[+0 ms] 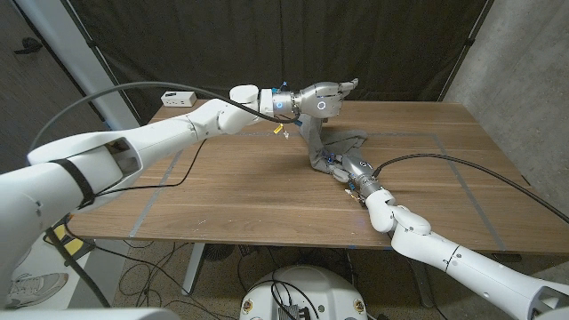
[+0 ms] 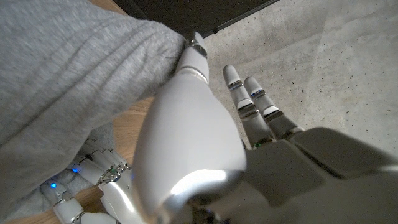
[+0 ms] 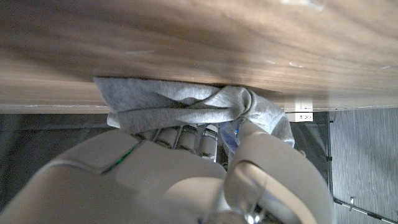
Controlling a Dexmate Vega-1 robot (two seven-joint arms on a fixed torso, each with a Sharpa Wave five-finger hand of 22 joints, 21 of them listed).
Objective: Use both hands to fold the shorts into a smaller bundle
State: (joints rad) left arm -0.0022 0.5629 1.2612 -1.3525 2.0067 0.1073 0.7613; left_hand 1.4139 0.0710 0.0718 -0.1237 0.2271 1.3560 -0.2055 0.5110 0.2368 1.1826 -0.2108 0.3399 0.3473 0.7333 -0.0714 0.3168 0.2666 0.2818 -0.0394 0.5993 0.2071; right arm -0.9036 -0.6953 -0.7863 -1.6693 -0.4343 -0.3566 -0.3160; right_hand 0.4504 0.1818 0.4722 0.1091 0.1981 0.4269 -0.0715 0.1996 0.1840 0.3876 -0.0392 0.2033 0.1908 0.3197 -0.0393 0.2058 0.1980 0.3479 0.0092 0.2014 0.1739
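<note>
On the brown wooden table (image 1: 267, 178) the grey soft-cloth shorts (image 1: 342, 142) lie near the middle, one end lifted. The silver left hand (image 1: 324, 98), raised above the table, pinches that lifted cloth. The silver right hand (image 1: 351, 166) grips the low bunched end on the table.

The left hand (image 1: 322, 100) is hovering raised toward the far edge of the bench, pinching gray cloth. The right hand (image 1: 348, 166) is lying low mid-bench, its fingers (image 3: 186, 138) curling into cloth too.
</note>
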